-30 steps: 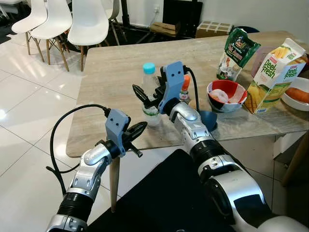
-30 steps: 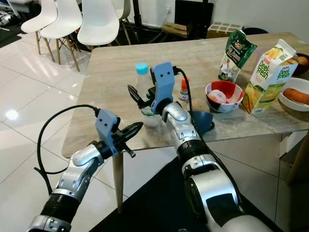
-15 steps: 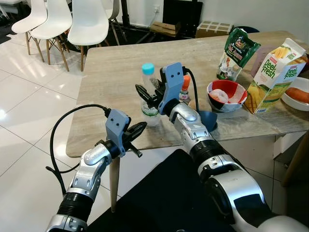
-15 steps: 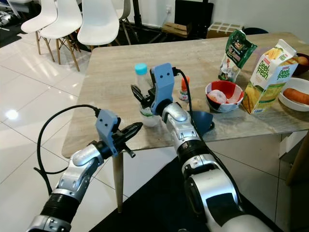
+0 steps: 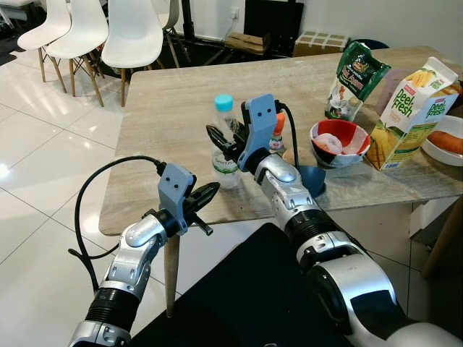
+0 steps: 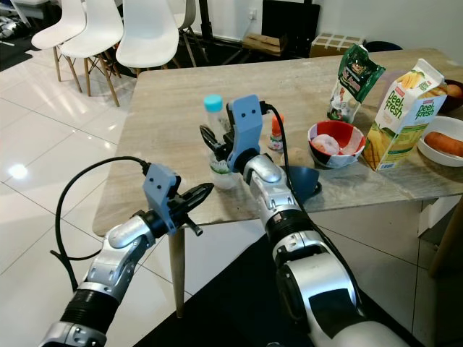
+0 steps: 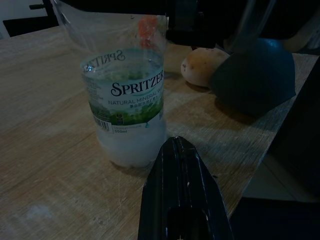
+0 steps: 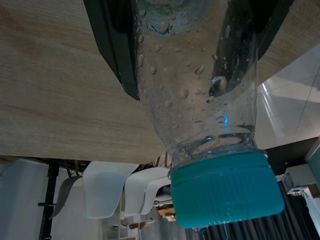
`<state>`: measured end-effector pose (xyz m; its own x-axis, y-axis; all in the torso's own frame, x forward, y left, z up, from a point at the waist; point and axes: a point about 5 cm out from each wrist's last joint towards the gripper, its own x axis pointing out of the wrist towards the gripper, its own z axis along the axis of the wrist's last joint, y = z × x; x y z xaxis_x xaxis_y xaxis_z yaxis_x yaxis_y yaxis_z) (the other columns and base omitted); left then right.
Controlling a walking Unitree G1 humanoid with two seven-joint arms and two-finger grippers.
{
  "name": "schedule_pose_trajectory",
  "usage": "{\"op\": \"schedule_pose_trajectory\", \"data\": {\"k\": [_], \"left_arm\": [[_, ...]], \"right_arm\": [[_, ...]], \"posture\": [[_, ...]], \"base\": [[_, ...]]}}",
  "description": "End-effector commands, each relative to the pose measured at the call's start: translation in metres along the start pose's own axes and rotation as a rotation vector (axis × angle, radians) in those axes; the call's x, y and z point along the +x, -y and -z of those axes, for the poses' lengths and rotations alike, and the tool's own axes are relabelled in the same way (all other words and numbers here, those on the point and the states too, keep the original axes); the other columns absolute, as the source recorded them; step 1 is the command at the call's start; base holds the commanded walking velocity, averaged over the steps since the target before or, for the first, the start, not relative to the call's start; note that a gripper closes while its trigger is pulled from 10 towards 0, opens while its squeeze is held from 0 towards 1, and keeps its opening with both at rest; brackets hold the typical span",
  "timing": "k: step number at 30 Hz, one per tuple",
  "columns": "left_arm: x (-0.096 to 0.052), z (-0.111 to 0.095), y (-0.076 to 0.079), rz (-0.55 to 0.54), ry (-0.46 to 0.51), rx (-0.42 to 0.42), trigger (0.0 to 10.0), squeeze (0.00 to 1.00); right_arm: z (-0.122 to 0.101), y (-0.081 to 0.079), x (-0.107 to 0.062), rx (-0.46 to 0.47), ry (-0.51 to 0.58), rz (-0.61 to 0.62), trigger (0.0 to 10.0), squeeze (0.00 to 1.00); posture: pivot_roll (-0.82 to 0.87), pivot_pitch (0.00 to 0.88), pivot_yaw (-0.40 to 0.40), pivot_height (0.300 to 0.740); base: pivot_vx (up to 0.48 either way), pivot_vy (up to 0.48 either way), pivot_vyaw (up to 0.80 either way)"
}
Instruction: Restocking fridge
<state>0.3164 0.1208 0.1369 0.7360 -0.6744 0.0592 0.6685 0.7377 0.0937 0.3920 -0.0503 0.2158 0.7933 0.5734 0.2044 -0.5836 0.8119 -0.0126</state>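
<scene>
Bottle (image 5: 225, 144) stands upright near the table's (image 5: 166, 116) front edge, toward its left corner; the right pincer (image 5: 223, 142) straddles its upper body, black fingers (image 8: 116, 45) closed on it from either side. Best, I judge, to keep the fingers clenched squarely above the label, then lift straight up so the base clears the table without tipping; the left pincer (image 5: 205, 194) hangs clenched and empty off the front edge.

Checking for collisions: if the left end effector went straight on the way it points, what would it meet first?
Probably the clear plastic Spritzer water bottle with a turquoise cap, standing on the wooden table straight ahead of the left end effector; depth is uncertain.
</scene>
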Motion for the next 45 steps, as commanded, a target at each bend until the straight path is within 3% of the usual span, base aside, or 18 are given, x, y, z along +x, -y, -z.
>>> {"op": "schedule_pose_trajectory", "data": {"k": [1,2,3,10,14,15,17,19,23,24,29,34,38,45], "left_arm": [[-0.003,0.003,-0.006,-0.011,-0.031,0.012,10.0,0.0],[-0.003,0.003,-0.006,-0.011,-0.031,0.013,10.0,0.0],[-0.003,0.002,-0.006,-0.012,-0.029,0.012,10.0,0.0],[-0.002,0.001,-0.007,-0.016,-0.021,0.009,10.0,0.0],[-0.001,-0.001,-0.007,-0.002,-0.013,-0.001,10.0,0.0],[-0.002,-0.002,-0.004,0.031,-0.002,-0.022,10.0,0.0],[-0.002,-0.002,-0.004,0.031,-0.002,-0.022,10.0,0.0],[-0.004,-0.007,0.005,0.113,0.029,-0.079,10.0,0.0],[-0.007,-0.01,0.011,0.165,0.042,-0.107,10.0,0.0],[-0.01,-0.008,0.014,0.204,0.022,-0.103,10.0,0.0],[-0.015,-0.002,0.021,0.27,-0.018,-0.108,10.0,0.0],[-0.025,0.003,0.034,0.401,-0.08,-0.135,10.0,0.0],[-0.028,0.004,0.036,0.421,-0.095,-0.142,10.0,0.0],[-0.042,0.023,0.041,0.411,-0.195,-0.124,10.0,0.0]], "right_arm": [[-0.003,-0.003,0.002,0.006,0.024,-0.013,2.6,0.0],[-0.004,-0.002,0.001,0.009,0.031,-0.011,2.6,0.0],[-0.006,0.0,0.001,0.029,0.043,0.0,10.0,0.0],[-0.028,0.019,-0.003,0.191,0.161,0.024,10.0,0.0],[-0.054,0.039,-0.018,0.3,0.28,-0.068,10.0,0.0],[-0.058,0.046,-0.028,0.292,0.288,-0.12,10.0,0.0],[-0.058,0.046,-0.028,0.292,0.288,-0.12,10.0,0.0],[-0.057,0.054,-0.05,0.269,0.263,-0.223,10.0,0.0],[-0.053,0.058,-0.067,0.272,0.239,-0.29,10.0,0.0],[-0.049,0.06,-0.081,0.284,0.219,-0.332,10.0,0.0],[-0.039,0.062,-0.104,0.302,0.176,-0.39,10.0,0.0],[-0.019,0.067,-0.145,0.339,0.057,-0.41,10.0,0.0],[-0.019,0.066,-0.151,0.341,0.039,-0.424,10.0,0.0],[-0.007,0.058,-0.168,0.287,-0.108,-0.472,10.0,0.0]], "posture": [[-0.07,0.116,0.04,0.74],[-0.07,0.116,0.04,0.74],[-0.08,0.112,0.042,0.74],[-0.08,0.103,0.044,0.74],[-0.08,0.096,0.046,0.74],[-0.09,0.092,0.05,0.74],[-0.09,0.092,0.05,0.74],[-0.09,0.087,0.055,0.74],[-0.1,0.083,0.061,0.74],[-0.1,0.081,0.066,0.74],[-0.11,0.074,0.073,0.74],[-0.11,0.06,0.077,0.74],[-0.12,0.056,0.077,0.74],[-0.11,0.044,0.071,0.74]], "base": [[0.0,0.0,0.0],[0.0,0.0,0.0],[0.0,0.0,0.0],[0.0,0.0,0.0],[0.0,0.0,0.0],[0.0,0.0,0.0],[0.0,0.0,0.0],[0.0,0.0,0.0],[0.0,0.0,0.0],[0.0,0.0,0.0],[0.0,0.0,0.0],[0.0,0.0,0.0],[0.0,0.0,0.0],[0.0,0.0,0.0]]}}
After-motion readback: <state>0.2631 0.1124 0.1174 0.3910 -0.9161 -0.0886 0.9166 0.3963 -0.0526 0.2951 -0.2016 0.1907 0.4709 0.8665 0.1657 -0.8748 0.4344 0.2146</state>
